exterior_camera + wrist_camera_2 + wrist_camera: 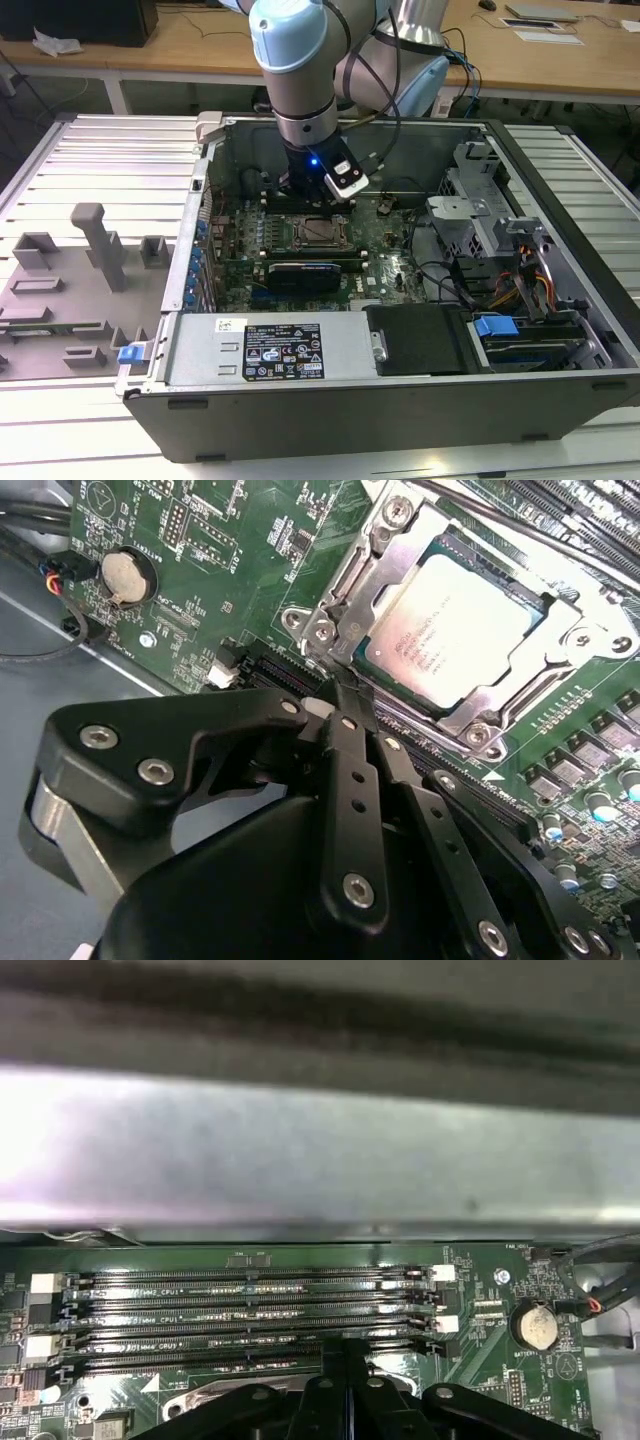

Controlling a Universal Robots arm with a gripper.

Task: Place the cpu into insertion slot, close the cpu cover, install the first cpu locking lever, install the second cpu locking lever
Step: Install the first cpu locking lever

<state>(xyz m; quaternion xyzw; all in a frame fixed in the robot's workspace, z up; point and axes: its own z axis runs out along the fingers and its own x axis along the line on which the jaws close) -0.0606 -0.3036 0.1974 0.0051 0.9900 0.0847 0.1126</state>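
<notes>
At the near edge of the open computer case [400, 400] lies the grey power supply [265, 350], and beyond it the green motherboard [385, 255] lies flat on the case floor. The cpu [455, 630] sits in the insertion slot [320, 233] at the board's middle, its pale top showing through the window of the cpu cover [395, 560], which lies closed flat over it. The gripper [340, 695] hangs just above the board at the socket's far side, its black fingers pressed together with nothing between them, tips close to a corner of the cover. In the first wrist view, 4 long memory slots [250, 1315] run beside the socket, with a coin battery [531, 1325] further along. To the exterior view's left, a grey fixture tray [70, 290] rests on the table.
</notes>
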